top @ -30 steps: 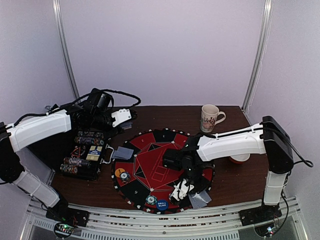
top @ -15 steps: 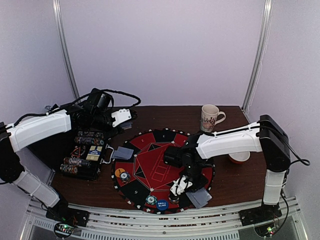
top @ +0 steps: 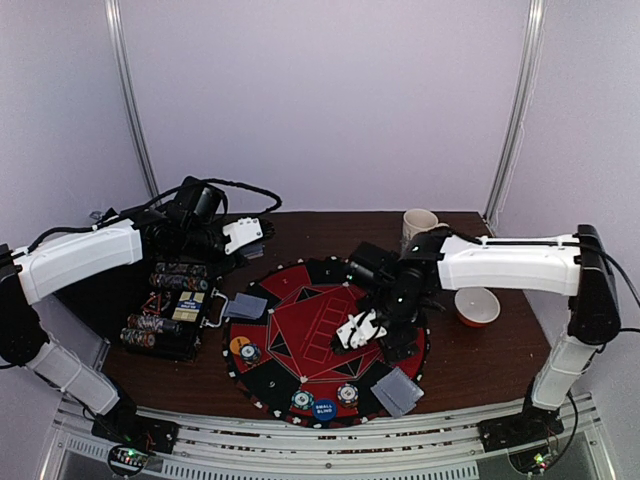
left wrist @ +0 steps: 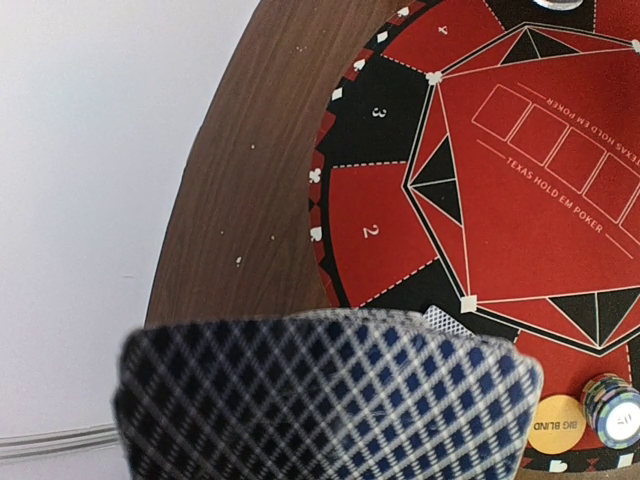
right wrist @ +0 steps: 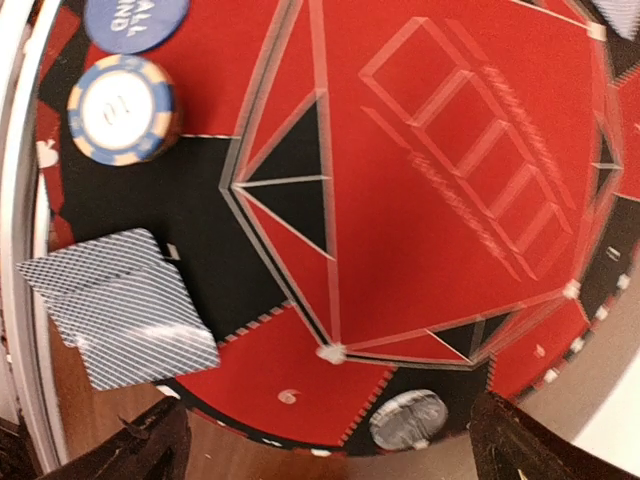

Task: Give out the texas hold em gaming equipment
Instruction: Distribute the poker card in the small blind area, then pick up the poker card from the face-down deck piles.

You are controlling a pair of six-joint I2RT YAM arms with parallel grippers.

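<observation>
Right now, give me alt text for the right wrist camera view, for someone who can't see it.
Two overlapping grey-blue checked-back playing cards lie at the lower-left edge of a red and black poker mat, near the open claw. Above them sit a blue-and-orange striped poker chip and a blue round button.

Left gripper (top: 256, 236) clasps cards (left wrist: 320, 400); right gripper (top: 360, 330) spread wide.
</observation>
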